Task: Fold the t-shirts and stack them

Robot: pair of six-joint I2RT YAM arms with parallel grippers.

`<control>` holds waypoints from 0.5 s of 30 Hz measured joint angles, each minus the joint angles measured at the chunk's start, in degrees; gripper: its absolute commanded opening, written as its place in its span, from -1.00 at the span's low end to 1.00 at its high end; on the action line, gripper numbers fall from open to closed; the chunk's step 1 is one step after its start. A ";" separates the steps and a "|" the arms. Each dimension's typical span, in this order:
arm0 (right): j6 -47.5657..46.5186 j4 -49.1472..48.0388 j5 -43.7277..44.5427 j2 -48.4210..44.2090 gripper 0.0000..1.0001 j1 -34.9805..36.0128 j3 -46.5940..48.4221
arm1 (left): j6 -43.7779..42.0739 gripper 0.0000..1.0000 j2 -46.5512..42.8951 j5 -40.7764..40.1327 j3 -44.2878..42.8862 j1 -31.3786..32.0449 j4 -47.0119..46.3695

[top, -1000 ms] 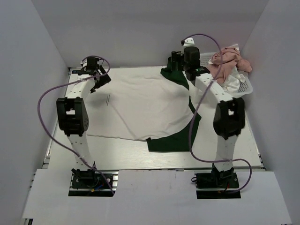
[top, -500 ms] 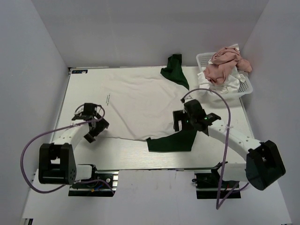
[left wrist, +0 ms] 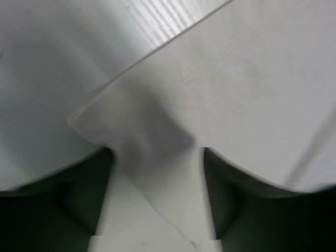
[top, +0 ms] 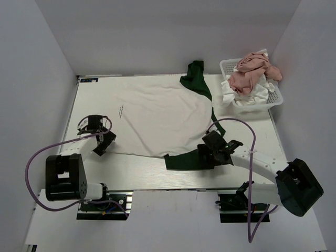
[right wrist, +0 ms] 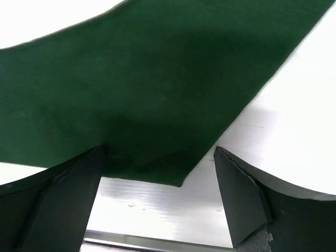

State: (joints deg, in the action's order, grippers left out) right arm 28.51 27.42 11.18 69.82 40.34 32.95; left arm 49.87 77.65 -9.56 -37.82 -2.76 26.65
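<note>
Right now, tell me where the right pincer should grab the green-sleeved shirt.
Probably the near green sleeve at its hem corner, from above on the near side: it lies flat with its free edge facing that way, and the open right pincer hovers over it.

The left arm point(top: 63, 177) and right arm point(top: 262, 161) have white links, blocky black joints and a trailing purple cable point(top: 30, 165) each. The right pincer point(right wrist: 158, 149) seems matte black.

Bare table point(top: 136, 170) lies open along the near edge beside the spread t-shirt point(top: 157, 113); a heaped basket point(top: 277, 98) blocks the far right corner, walls point(top: 37, 79) close three sides
</note>
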 measured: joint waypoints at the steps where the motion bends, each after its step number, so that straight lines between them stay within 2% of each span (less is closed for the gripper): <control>1: 0.33 0.02 0.42 0.11 0.73 0.17 -0.15 | 0.09 -0.02 0.37 0.50 -0.04 -0.20 -0.72; 2: 0.83 -0.20 0.57 0.09 0.49 0.33 -0.24 | -0.42 -0.37 0.92 1.22 0.02 -0.44 -1.79; 4: 1.42 -0.70 0.98 0.15 0.16 0.42 -0.50 | -0.98 -1.00 2.56 2.89 -0.04 -0.55 -3.32; 5: 1.77 -0.94 1.18 0.13 -0.24 0.39 -0.59 | -0.98 -1.00 3.06 3.48 -0.04 -0.57 -4.02; 6: 2.19 -1.29 1.27 0.15 -0.48 0.39 -0.66 | -1.57 -1.00 3.30 4.13 -0.09 -0.63 -4.81; 7: 2.71 -1.79 1.18 0.17 -0.81 0.42 -0.79 | -1.92 -1.00 3.48 4.57 -0.11 -0.61 -5.25; 8: 2.97 -2.05 0.94 0.17 -1.00 0.44 -0.79 | -2.32 -1.00 3.58 5.05 -0.15 -0.61 -5.51; 15: 3.37 0.42 1.09 -4.39 -1.00 0.55 4.09 | -3.30 -1.00 -0.61 5.70 0.13 -0.61 -2.49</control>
State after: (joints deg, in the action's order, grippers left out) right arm 31.88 27.83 12.27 65.43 40.88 37.04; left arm 46.57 77.03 -3.86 -37.69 -3.38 24.16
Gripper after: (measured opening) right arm 0.012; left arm 0.022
